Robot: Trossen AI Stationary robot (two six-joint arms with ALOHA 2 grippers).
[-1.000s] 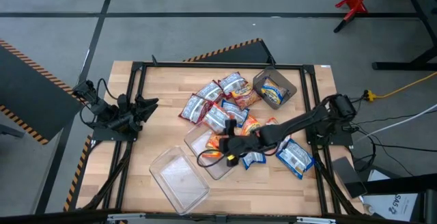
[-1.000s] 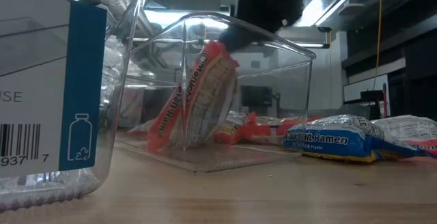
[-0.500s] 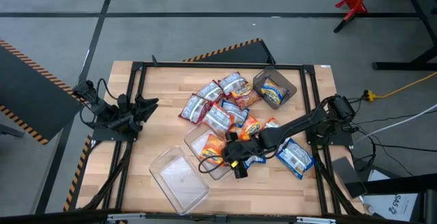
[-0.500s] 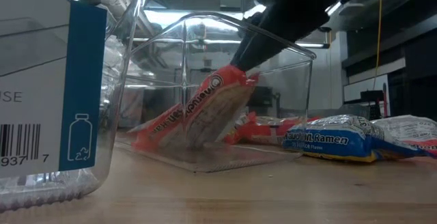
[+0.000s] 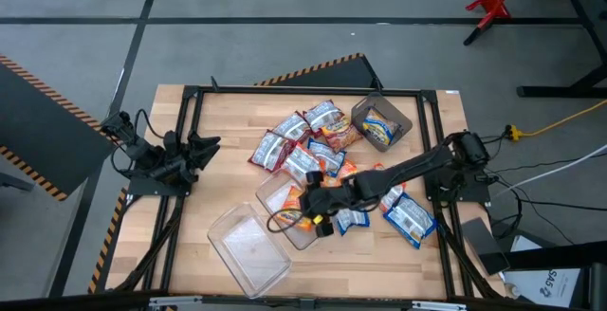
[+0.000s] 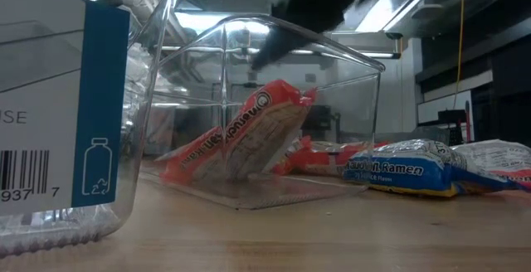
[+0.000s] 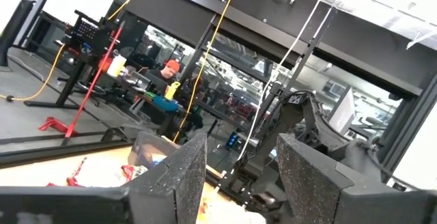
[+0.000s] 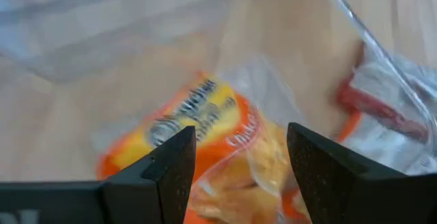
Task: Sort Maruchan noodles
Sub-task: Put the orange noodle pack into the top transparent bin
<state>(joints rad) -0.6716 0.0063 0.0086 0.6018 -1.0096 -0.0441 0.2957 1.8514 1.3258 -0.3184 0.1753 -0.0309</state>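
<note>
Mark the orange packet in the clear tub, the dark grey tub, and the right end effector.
orange packet (image 6: 241, 143): low view, middle of its printed face.
dark grey tub (image 5: 363, 115): high view, its left wall.
right end effector (image 8: 239, 159): right wrist view, gap between its open fingers.

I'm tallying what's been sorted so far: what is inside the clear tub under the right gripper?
One orange noodle packet leans tilted inside the clear tub, released by the open right gripper above. The arm covers part of the tub from above.

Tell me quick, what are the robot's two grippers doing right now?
Left gripper: open, empty, parked at the table's left edge.
Right gripper: open, holding nothing, over the orange noodle packet lying in the clear tub.
</note>
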